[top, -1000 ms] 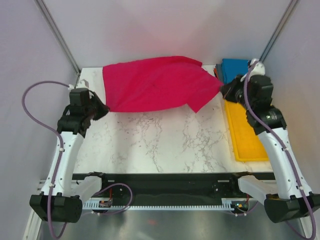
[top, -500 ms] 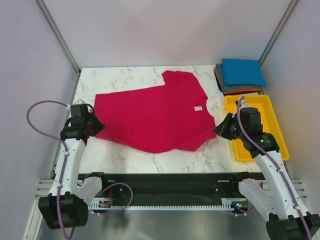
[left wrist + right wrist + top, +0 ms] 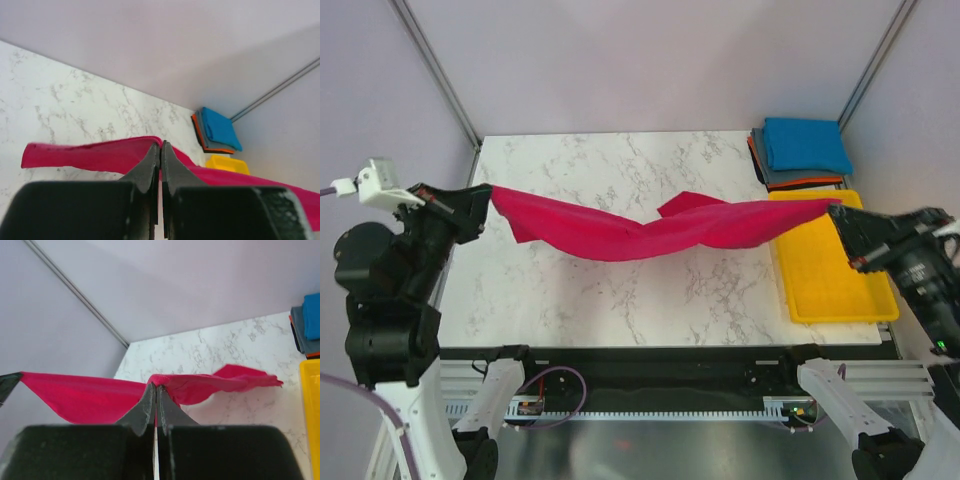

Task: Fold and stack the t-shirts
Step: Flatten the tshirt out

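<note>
Over marble table, crimson t-shirt spans left-right, pinched by left end effector and right end effector.

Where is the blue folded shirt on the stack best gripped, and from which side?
Probably its left edge, with jaws coming from the left. The blue shirt lies flat atop the stack in the far right corner: walls close two sides, the tray lies in front, bare table is on the left.
</note>
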### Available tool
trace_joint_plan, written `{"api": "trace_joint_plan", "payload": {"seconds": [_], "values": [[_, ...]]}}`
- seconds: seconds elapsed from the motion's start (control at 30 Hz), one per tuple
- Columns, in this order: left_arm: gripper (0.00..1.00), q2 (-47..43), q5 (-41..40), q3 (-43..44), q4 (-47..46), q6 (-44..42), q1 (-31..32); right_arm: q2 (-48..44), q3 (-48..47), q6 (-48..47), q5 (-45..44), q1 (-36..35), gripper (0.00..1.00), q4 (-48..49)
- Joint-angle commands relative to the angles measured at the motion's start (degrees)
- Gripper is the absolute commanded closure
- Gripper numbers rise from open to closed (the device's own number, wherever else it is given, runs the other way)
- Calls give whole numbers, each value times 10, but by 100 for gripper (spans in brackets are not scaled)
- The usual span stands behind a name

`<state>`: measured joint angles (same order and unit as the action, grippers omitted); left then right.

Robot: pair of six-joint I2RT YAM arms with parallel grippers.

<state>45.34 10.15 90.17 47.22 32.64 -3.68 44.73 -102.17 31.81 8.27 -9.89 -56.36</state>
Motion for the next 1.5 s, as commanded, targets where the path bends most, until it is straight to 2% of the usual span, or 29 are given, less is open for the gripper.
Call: {"api": "trace_joint_plan", "payload": {"seconds": [0.0, 0.13, 0.3, 0.4, 0.43, 0.6, 0.67, 0.7, 0.77, 0.8, 0.87, 0.9, 0.93, 1.0, 1.03, 1.1, 1.17, 1.2, 1.3, 1.37, 1.4, 1.47], "values": [[98, -16, 36, 15, 37, 48, 2, -31, -61, 40, -38, 0, 100, -65], [98, -25, 64, 61, 41, 69, 2, -31, -130, 65, -47, 0, 100, -107], [98, 22, 29, 101, 43, 59, 1, 2, -130, 58, -74, 0, 100, -92], [98, 84, 16, 100, 27, 49, 2, 58, -96, 42, -78, 0, 100, -13], [98, 101, 15, 86, 3, 47, 1, 77, -66, 37, -76, 0, 100, 44], [98, 245, 27, 79, -73, 28, 1, 279, -65, 9, -67, 0, 100, 160], [98, 343, 51, 118, -96, 13, 1, 373, -91, -10, -76, 0, 100, 207], [98, 384, 58, 142, -95, 6, 1, 408, -150, -24, -79, 0, 100, 209], [98, 471, 81, 221, -96, 1, 0, 503, -228, -67, -123, 1, 100, 195], [98, 495, 91, 249, -95, 5, -3, 527, -301, -75, -192, 1, 100, 183], [98, 562, 126, 357, -91, 27, -11, 577, -367, -98, -226, 5, 100, 182], [98, 582, 138, 442, -88, 37, -15, 584, -418, -98, -226, 18, 100, 184], [98, 605, 151, 484, -86, 47, -18, 585, -429, -95, -224, 24, 100, 193], [98, 640, 180, 564, -86, 77, -24, 557, -409, -85, -209, 32, 100, 233], [98, 639, 187, 572, -86, 81, -27, 541, -396, -88, -200, 33, 100, 245], [98, 603, 196, 564, -88, 86, -34, 496, -360, -101, -180, 32, 100, 268], [98, 562, 177, 516, -93, 64, -34, 454, -335, -118, -179, 32, 100, 267], [98, 520, 175, 457, -102, 60, -34, 437, -297, -123, -177, 33, 100, 271], [98, 450, 176, 352, -136, 47, -36, 379, -214, -132, -162, 31, 100, 276], [98, 421, 170, 297, -137, 29, -36, 342, -152, -127, -133, 31, 100, 274], [98, 403, 161, 233, -137, 24, -35, 331, -132, -116, -121, 31, 100, 266], [98, 344, 137, 159, -143, 14, -36, 299, -90, -110, -84, 31, 100, 246]]}}
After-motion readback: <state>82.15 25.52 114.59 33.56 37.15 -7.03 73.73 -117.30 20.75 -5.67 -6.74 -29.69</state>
